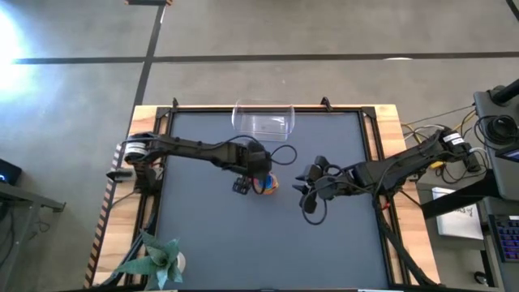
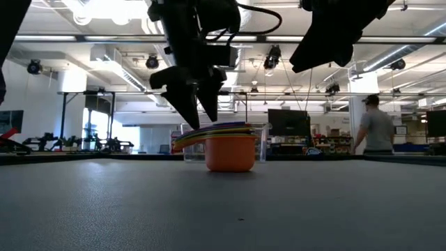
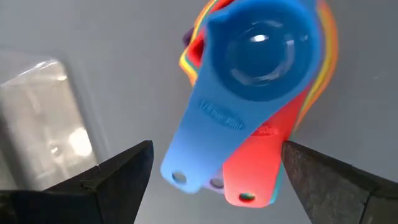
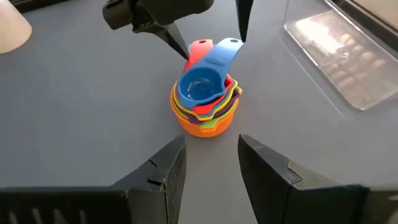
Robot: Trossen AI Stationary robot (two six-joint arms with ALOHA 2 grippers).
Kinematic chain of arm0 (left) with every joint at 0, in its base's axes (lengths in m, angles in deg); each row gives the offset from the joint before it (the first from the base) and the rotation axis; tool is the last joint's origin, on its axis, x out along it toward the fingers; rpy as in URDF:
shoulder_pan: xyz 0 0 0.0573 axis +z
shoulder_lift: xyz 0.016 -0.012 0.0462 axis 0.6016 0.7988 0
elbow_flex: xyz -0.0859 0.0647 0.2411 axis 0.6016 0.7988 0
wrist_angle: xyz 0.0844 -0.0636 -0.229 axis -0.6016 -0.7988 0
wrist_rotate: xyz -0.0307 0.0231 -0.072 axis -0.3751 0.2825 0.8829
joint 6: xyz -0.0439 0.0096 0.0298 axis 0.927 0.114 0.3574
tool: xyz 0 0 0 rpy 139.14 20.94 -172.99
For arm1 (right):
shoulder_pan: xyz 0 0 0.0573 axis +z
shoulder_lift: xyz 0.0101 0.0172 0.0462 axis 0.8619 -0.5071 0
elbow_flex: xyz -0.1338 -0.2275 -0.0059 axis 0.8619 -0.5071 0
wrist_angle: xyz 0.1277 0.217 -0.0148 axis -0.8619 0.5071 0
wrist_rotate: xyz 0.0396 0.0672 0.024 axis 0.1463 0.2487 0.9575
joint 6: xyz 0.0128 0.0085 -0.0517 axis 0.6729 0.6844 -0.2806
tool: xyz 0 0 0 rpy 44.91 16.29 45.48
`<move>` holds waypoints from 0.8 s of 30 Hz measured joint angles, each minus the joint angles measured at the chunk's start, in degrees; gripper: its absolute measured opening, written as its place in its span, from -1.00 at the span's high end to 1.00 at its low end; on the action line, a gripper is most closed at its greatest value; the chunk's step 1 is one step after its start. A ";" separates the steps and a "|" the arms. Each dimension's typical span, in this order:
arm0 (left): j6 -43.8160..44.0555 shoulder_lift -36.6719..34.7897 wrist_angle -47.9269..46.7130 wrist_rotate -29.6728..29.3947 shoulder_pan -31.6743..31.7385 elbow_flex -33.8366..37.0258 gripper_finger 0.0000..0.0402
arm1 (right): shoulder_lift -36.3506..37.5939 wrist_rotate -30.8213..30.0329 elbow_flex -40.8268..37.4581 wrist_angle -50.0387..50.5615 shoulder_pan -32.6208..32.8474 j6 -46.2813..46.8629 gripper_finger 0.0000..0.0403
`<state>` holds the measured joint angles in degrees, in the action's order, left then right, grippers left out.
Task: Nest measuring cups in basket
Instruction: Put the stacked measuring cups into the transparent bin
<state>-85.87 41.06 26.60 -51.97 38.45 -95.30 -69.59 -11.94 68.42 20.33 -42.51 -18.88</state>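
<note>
The measuring cups (image 4: 205,102) stand nested in one stack on the dark mat, the orange one (image 2: 230,152) at the bottom and the blue one (image 3: 261,46) on top. Their handles fan out to one side. My left gripper (image 3: 217,146) is open above that side of the stack, pointing down, with a finger on either side of the blue and red handles (image 3: 249,180). My right gripper (image 4: 212,142) is open and held above the table to the right of the stack. The clear basket (image 1: 263,120) stands at the table's far edge, apart from both grippers.
A potted plant (image 1: 158,259) stands at the table's near left corner. Black rails (image 1: 389,122) frame the mat. Bare mat lies between the stack and the basket and along the near side. A person (image 2: 376,129) stands in the room beyond the table.
</note>
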 joint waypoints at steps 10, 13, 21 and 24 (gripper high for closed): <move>0.13 2.84 -5.74 5.46 0.64 -2.25 -0.69 | 0.00 0.52 -0.30 -0.62 0.00 -0.15 0.32; 1.13 3.44 -7.41 5.46 0.64 -2.86 -0.68 | 0.00 0.52 -0.30 -0.64 0.00 -0.26 0.32; 4.33 1.28 -9.22 7.15 0.64 -5.83 -0.63 | 0.00 0.52 -0.30 -1.08 0.00 -0.26 0.33; 7.41 1.06 -11.35 7.25 0.64 -7.33 -0.63 | 0.00 0.52 -0.30 -1.08 0.00 -0.26 0.33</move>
<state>-78.46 42.12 15.25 -44.72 39.09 -102.63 -69.59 -11.41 68.12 19.25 -42.51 -19.14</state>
